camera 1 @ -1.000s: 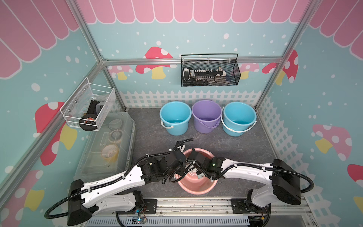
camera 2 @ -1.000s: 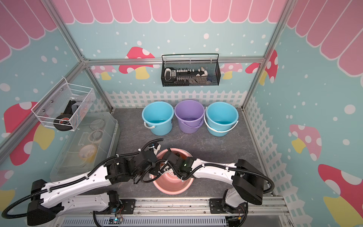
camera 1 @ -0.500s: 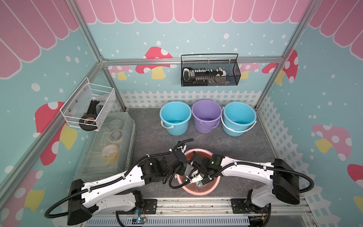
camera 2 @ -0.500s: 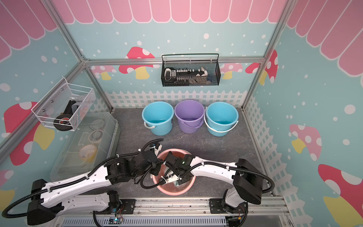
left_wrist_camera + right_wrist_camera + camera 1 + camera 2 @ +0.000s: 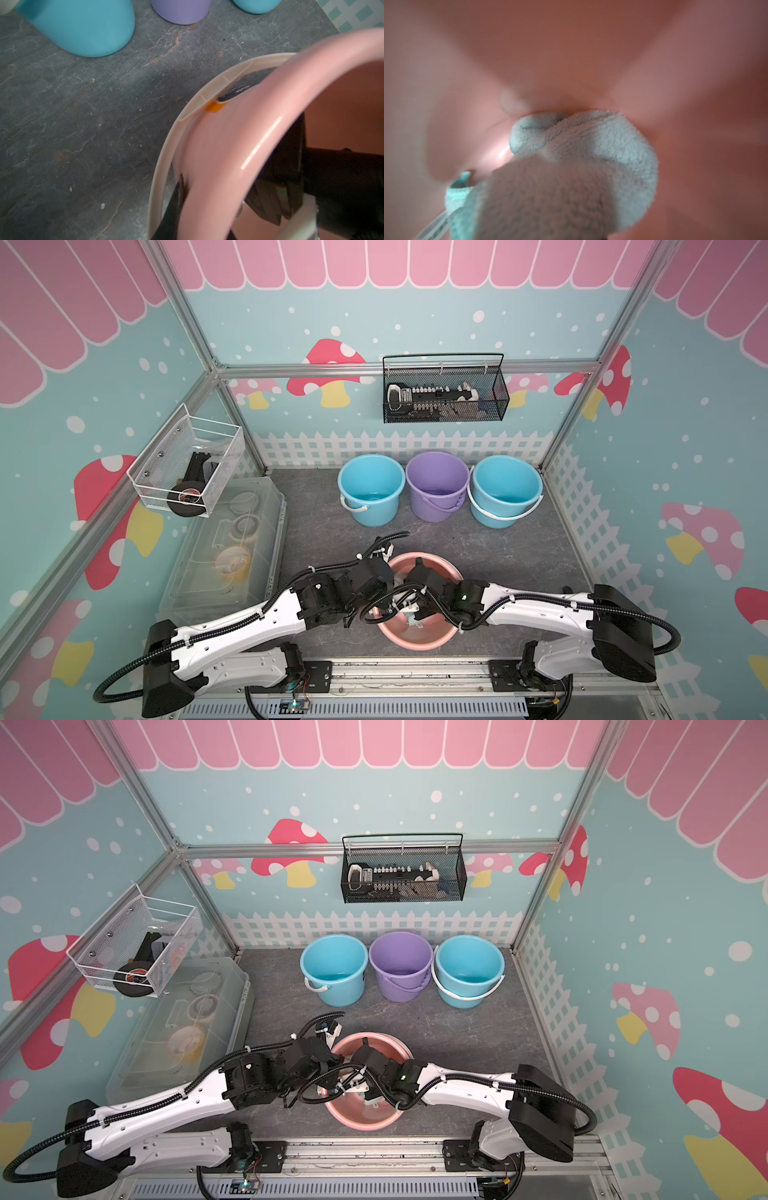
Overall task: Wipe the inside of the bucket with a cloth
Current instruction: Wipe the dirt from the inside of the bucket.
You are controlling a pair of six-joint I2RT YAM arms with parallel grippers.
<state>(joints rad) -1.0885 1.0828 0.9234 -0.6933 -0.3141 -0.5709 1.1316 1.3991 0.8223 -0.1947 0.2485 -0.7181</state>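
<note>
With my left claw clamped on the rim of the pink bucket and my right claw pinching the cloth inside it, I judged firm sweeps along the wall best.

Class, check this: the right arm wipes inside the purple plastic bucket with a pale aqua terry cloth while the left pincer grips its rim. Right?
Wrong bucket: it is the round pink plastic bucket, not a purple one. The right wrist view shows the pale aqua terry cloth against pink walls. The left pincer does grip its rim, as the left wrist view shows.
</note>
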